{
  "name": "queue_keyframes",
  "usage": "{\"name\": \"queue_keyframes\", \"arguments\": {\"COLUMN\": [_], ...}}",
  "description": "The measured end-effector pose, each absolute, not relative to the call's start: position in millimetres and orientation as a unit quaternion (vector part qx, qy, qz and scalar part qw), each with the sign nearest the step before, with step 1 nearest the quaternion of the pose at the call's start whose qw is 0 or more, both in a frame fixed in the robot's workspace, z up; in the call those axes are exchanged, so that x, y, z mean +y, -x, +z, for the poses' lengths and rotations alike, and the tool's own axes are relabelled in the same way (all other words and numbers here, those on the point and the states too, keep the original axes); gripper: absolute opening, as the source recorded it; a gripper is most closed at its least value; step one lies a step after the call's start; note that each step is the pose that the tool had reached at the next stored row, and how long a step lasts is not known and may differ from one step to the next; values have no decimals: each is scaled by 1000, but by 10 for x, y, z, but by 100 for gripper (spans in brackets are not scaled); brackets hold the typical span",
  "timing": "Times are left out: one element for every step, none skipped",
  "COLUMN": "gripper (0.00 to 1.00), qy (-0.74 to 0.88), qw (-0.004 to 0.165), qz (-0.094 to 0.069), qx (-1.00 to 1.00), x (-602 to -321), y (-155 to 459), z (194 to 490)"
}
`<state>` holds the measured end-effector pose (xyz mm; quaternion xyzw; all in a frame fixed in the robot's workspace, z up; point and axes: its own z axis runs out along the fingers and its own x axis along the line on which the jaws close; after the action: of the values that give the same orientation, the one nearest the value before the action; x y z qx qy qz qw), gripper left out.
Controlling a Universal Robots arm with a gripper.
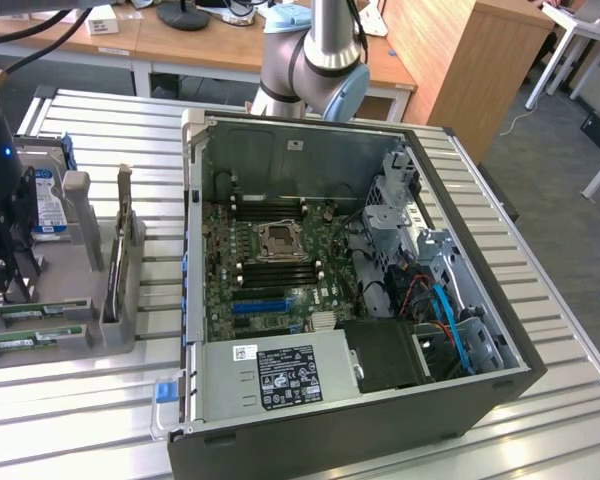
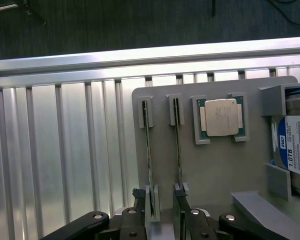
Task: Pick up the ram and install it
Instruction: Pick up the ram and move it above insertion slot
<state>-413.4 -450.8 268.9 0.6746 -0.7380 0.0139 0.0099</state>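
Wrist view: hand (image 2: 160, 197) stood spread near the ram (image 2: 149, 150) and 1 neighbouring stick (image 2: 178, 145); hard drive (image 2: 296, 145) label read "1.0TB". Exterior view added an open computer case (image 1: 250, 160).

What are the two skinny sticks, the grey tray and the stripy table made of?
Sticks: thin green circuit board, probably fibreglass. Tray: matte grey, looks like plastic. Table: shiny ribbed metal, likely aluminium.
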Motion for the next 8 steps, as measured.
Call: {"name": "queue_keyframes", "arguments": {"gripper": [36, 36, 36, 36, 36, 36, 36, 36], "qy": [-675, -675, -675, -675, -675, -675, -675, -675], "qw": [10, 10, 10, 10, 10, 10, 10, 10], "qz": [14, 14, 14, 14, 14, 14, 14, 14], "qx": [-738, -738, -738, -738, -738, -738, -738, -738], "x": [-4507, -4507, -4508, -4507, -4508, -4507, -4507, -4507], "y": [4134, 4134, 4134, 4134, 4134, 4134, 4134, 4134], "z": [2687, 2687, 2687, 2687, 2687, 2687, 2682, 2677]}}
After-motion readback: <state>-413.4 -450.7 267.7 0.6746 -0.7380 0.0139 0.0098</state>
